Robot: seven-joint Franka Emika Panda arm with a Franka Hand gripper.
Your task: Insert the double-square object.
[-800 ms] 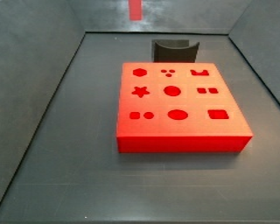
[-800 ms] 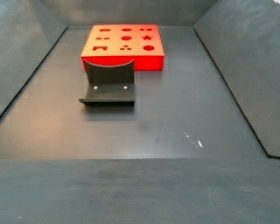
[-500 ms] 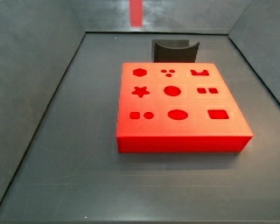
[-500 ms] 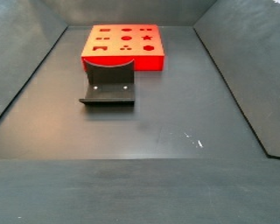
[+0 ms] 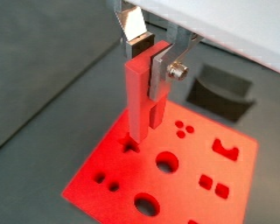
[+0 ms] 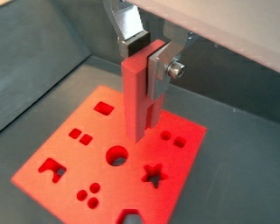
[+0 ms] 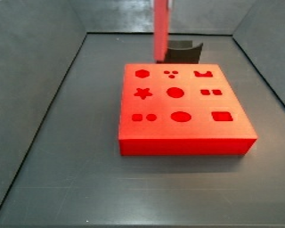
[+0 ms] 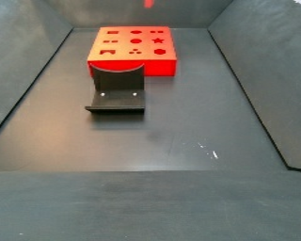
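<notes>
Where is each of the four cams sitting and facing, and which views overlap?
Wrist views: on the wrist, looking down past the gripper holding the red bar over the red block.
Side view: high, block near, fixture beyond; only the bar shows.
Side view: opposite end, fixture nearer, block beyond.
All share the block.

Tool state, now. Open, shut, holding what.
Tool: shut on the long slim red bar, silver finger plates clamping its upper end in both wrist views, bar hanging upright over the flat red block with shaped holes.
</notes>
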